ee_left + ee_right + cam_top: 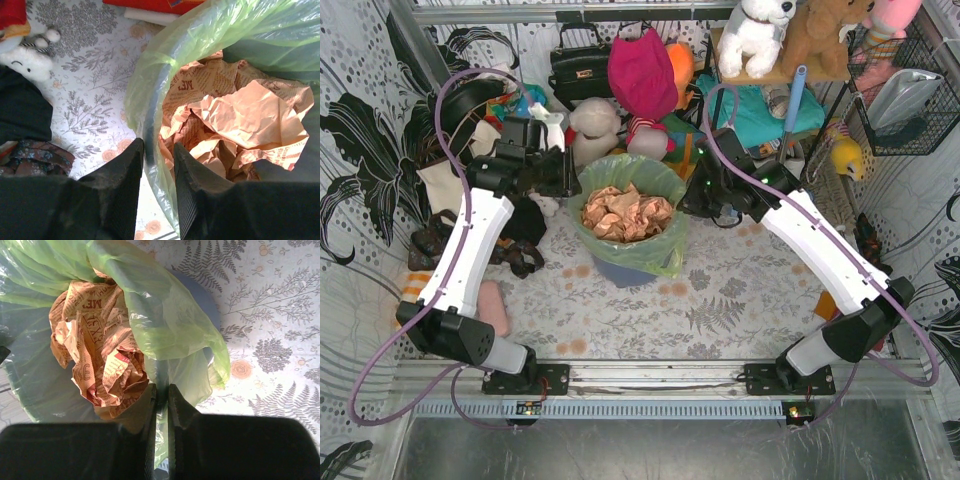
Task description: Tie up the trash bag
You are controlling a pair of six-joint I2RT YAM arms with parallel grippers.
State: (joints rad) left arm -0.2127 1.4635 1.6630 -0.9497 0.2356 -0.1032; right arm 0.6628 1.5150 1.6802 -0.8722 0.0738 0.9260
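Bolted at the near edge and so lowest in the overhead view, the left arm [470,240] and the right arm [825,250] are stretched forward over the patterned table [740,310] towards its middle, where the blue-grey bin [618,272] is stood upright. That bin is lined by the trash bag [660,255], whose green film is folded out over the edge and whose mouth is left open upward, so its long axis is taken to run vertically. Crumpled brown paper [625,212] is heaped inside, almost level with the top. The mouth is flanked by both wrists, one on each opposite side, and neither is placed clearly nearer than the other. On the right side the film is pinched by the right gripper [161,387], its jaws drawn narrow with a strip of green plastic caught between them. On the left side the left gripper [157,145] is set astride the edge, its jaws held partly apart with film and bin wall lying in the gap; whether the plastic is touched there cannot be told. A firm hold on the left is judged necessary before the two sides can be drawn together over the paper.
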